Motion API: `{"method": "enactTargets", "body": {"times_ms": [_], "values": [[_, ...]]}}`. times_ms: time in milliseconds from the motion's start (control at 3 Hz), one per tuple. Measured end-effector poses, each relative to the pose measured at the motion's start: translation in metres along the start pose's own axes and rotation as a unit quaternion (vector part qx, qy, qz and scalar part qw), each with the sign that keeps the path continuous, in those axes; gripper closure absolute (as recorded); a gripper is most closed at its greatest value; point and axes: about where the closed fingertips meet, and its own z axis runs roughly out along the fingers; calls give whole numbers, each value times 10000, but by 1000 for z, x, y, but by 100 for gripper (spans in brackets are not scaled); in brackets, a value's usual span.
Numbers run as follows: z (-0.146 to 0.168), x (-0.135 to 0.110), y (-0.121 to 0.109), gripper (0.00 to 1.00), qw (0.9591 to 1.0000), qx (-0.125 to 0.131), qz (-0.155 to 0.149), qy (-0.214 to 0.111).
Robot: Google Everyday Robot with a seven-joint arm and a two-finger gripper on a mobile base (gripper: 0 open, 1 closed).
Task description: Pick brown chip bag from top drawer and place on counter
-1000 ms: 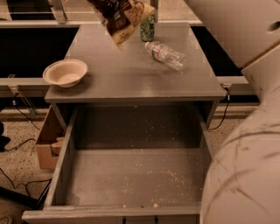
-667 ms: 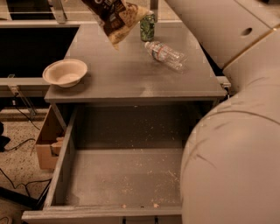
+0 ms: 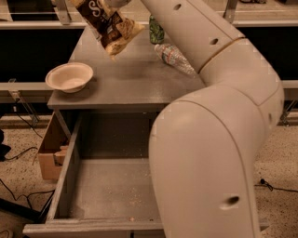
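The brown chip bag (image 3: 110, 27) hangs in the air above the back left part of the counter (image 3: 130, 81), dark brown with a cream lower edge. My gripper (image 3: 111, 2) is at the very top edge of the camera view, right above the bag, shut on the bag's top. The top drawer (image 3: 109, 190) stands pulled out below the counter, with only crumbs on its bottom. My large white arm (image 3: 209, 139) hides the drawer's right half.
A cream bowl (image 3: 70, 76) sits on the counter's left edge. A clear water bottle (image 3: 174, 58) lies on the counter's right side, and a green can (image 3: 156, 30) stands behind it. A cardboard box (image 3: 49, 153) sits on the floor left of the drawer.
The bag has moved a little to the left above the counter. My arm has swung further left and now covers the drawer's right half.
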Motion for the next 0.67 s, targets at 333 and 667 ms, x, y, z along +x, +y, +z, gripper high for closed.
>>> {"method": "enactTargets", "body": {"times_ms": [333, 667], "values": [[21, 7, 8, 100, 9996, -88, -93, 241], [24, 8, 9, 81, 9996, -99, -96, 263]]}}
